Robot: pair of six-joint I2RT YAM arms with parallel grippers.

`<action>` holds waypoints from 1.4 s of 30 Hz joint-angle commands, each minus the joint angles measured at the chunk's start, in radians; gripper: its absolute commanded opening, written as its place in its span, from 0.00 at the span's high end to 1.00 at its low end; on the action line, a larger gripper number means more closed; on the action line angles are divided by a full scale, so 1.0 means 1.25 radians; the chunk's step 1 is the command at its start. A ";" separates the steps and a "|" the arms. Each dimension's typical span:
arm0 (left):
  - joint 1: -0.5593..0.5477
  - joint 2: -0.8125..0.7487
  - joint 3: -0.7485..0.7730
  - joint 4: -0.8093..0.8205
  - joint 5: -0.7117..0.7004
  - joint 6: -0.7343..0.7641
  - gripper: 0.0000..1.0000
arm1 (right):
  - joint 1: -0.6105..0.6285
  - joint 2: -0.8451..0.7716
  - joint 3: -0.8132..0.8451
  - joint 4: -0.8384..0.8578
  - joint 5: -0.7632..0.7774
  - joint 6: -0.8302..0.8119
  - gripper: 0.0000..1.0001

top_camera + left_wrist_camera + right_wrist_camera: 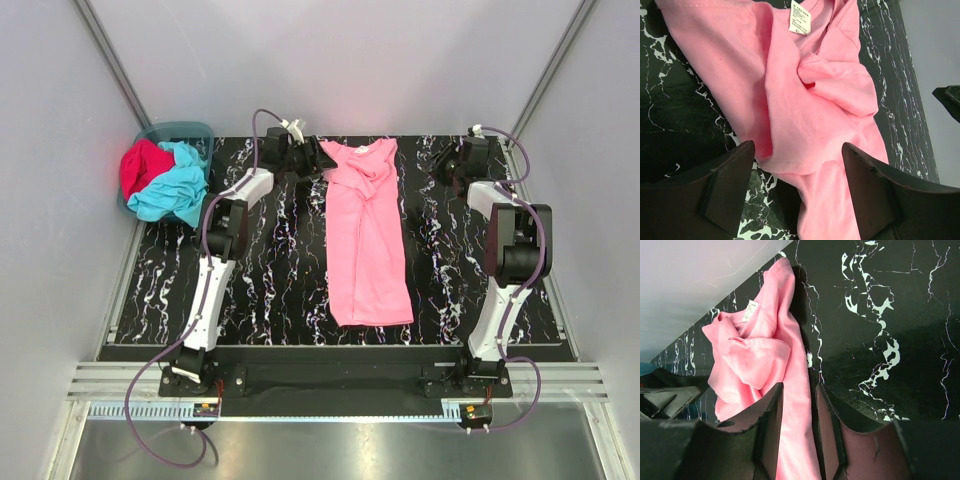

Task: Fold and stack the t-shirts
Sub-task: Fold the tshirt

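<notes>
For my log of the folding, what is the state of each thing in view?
pink t-shirt: flat on table, folded into long strip, collar end bunched
turquoise t-shirt: crumpled in the basket
red t-shirt: crumpled in basket
left gripper: fingers open, empty
right gripper: fingers slightly open, empty

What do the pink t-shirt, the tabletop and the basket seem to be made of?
Pink t-shirt: soft matte knit, probably cotton; it rumples at the collar and shows a stitched hem. Tabletop: hard, slightly glossy black with white veining, marble-look, possibly printed laminate. Basket: teal, smooth-rimmed, apparently plastic, though piled clothes hide most of it.
</notes>
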 commanded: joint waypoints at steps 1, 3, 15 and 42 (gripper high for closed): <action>0.001 0.006 0.037 0.049 0.006 -0.005 0.27 | -0.006 -0.003 0.021 0.038 -0.013 0.005 0.60; -0.001 0.005 0.032 0.048 0.005 -0.004 0.28 | -0.008 -0.004 0.015 0.043 -0.014 0.007 0.60; -0.019 0.008 0.021 0.062 0.013 -0.018 0.57 | -0.010 -0.014 0.003 0.053 -0.016 0.018 0.61; -0.102 -0.061 0.090 0.109 -0.028 -0.091 1.00 | -0.013 -0.017 -0.034 0.093 -0.033 0.044 0.64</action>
